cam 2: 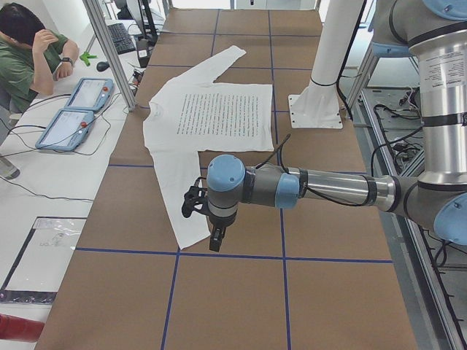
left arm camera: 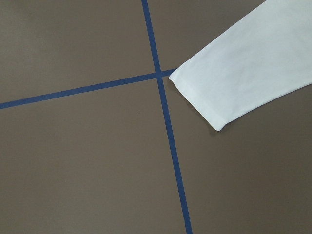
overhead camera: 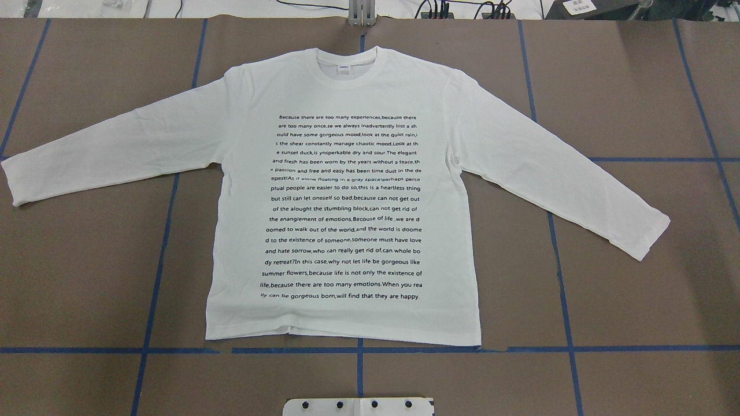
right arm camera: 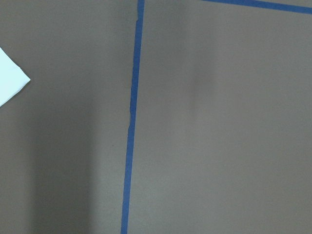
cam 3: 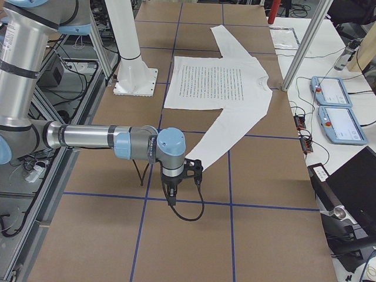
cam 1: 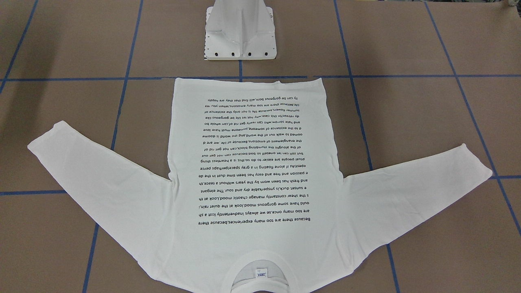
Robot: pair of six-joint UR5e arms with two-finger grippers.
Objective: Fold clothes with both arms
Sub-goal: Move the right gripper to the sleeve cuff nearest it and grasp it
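The shirt lies flat on the table, print up. Its hem is nearest the pedestal base and its collar farthest, with the sleeves spread, presumably ready for folding. The left gripper hangs near the left cuff. The right gripper hangs just beside the right cuff. Both cuffs lie free. How far either gripper is open cannot be told.

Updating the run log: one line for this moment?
shirt: flat, unfolded, print up | left tool: near cuff | right tool: near other cuff | grip state: unclear
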